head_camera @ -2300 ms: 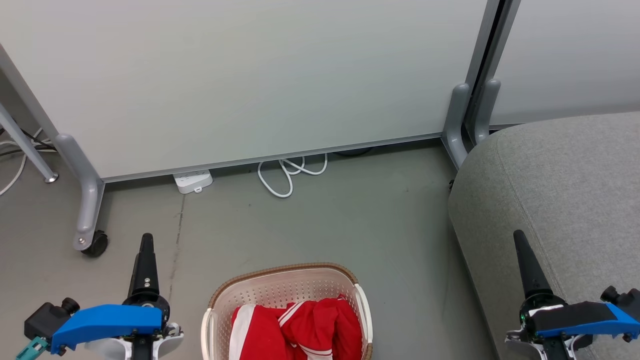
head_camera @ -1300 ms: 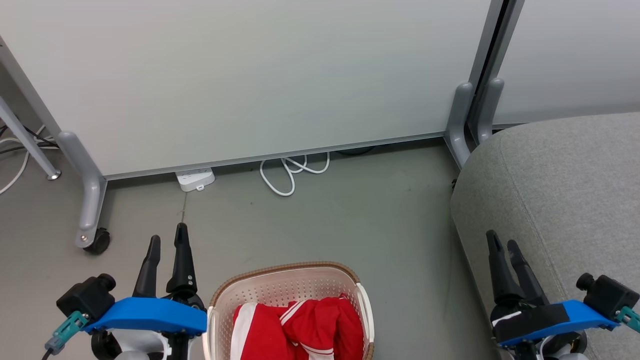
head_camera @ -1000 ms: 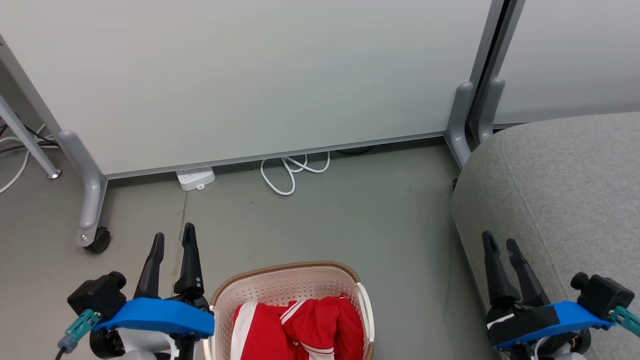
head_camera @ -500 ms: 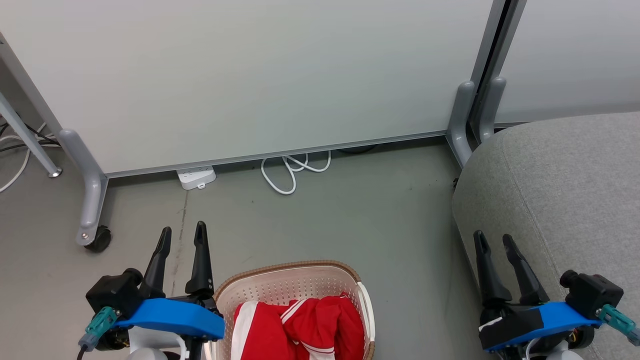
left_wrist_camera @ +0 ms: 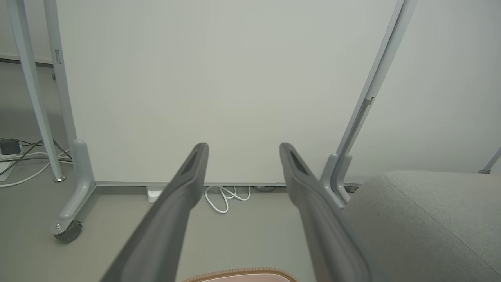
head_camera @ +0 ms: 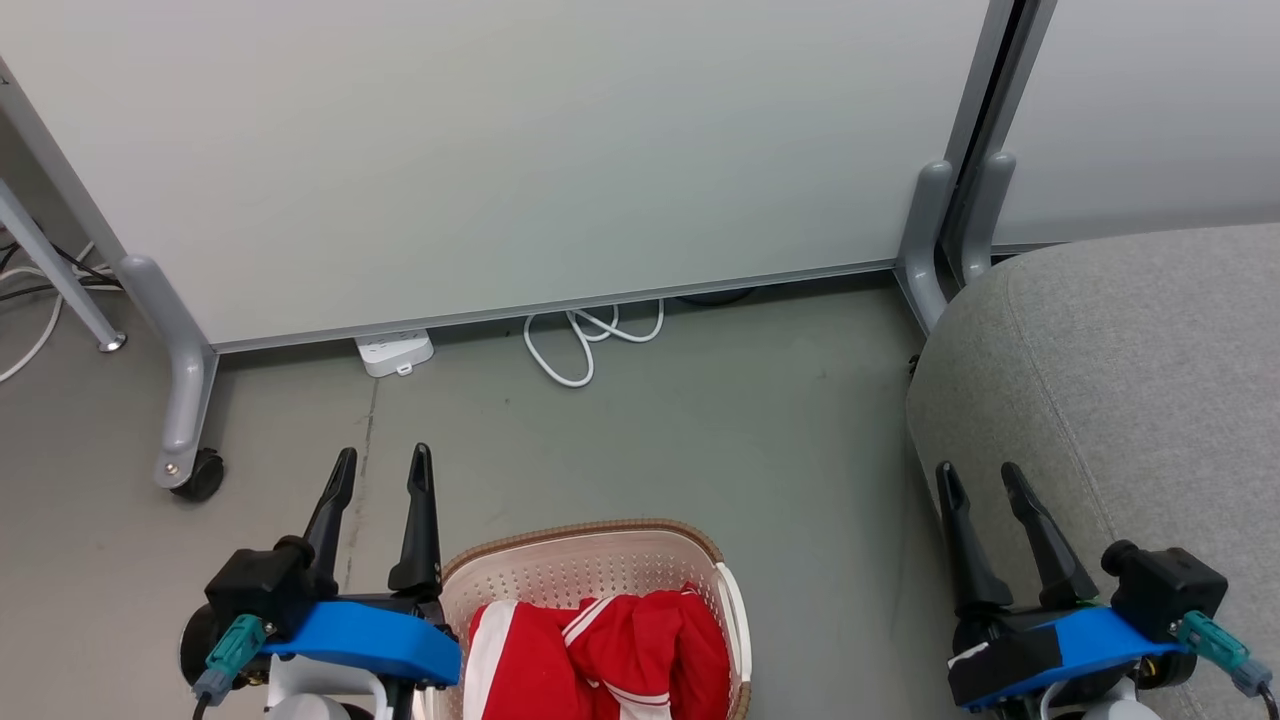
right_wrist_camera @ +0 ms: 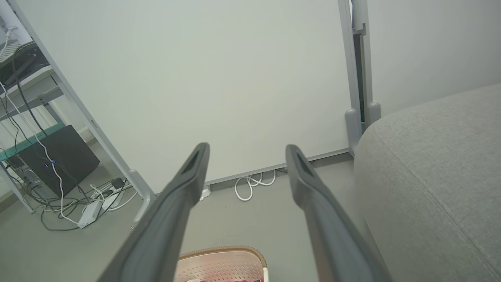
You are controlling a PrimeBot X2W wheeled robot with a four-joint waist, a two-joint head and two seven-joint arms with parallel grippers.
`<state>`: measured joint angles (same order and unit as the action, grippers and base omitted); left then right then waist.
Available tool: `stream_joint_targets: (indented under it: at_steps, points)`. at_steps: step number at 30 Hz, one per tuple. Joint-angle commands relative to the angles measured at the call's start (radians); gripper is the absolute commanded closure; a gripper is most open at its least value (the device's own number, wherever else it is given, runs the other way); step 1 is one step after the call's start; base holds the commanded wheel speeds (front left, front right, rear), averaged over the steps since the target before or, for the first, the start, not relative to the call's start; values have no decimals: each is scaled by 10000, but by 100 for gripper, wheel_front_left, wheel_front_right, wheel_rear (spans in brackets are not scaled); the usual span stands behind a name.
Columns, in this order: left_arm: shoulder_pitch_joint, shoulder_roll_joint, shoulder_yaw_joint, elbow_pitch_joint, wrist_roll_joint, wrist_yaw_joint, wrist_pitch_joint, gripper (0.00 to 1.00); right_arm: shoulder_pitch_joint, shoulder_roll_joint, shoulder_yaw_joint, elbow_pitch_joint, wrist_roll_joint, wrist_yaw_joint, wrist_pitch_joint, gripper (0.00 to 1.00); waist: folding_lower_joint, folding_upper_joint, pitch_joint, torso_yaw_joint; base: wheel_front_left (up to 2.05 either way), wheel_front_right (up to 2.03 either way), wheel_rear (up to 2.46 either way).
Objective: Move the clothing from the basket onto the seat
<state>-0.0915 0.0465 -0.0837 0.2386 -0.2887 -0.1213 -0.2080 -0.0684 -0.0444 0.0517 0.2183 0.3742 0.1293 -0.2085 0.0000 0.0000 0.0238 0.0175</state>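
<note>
Here, the left hand (head_camera: 383,452) hovers over the floor (head_camera: 650,440) just beside the basket's left rim, its two dark fingers parted and holding nothing. I judge it is placed there, released, so it can swing inward over the load. The basket (head_camera: 590,528) stands on the floor between the arms, and the clothing (head_camera: 600,650) lies bundled inside it: red fabric with white stripes on the left folding into plainer red on the right. None of it has reached the seat yet. The head view's bottom edge cuts off the basket's near half and the lower part of the heap, so how many garments there are, and where one ends, is hard to tell. The right hand (head_camera: 975,470) is likewise spread and empty, poised at the seat's left edge. The seat (head_camera: 1130,380), grey and woven, sits near the basket's right, so the carry looks short. Its far right runs out of frame.
</note>
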Motion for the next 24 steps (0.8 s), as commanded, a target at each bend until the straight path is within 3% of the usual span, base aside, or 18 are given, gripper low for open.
stream_joint_targets:
  at_steps: [1,24]
  points:
    - [-199,47,-59,-24,189,-26,-82,0,-138,-77,8,-51,-200,19,-74,0,0,0,1,2,0,0,0]
    - [-226,51,-289,132,1819,-51,-517,0,-165,-86,128,177,-1898,23,-512,0,0,0,58,65,0,0,0]
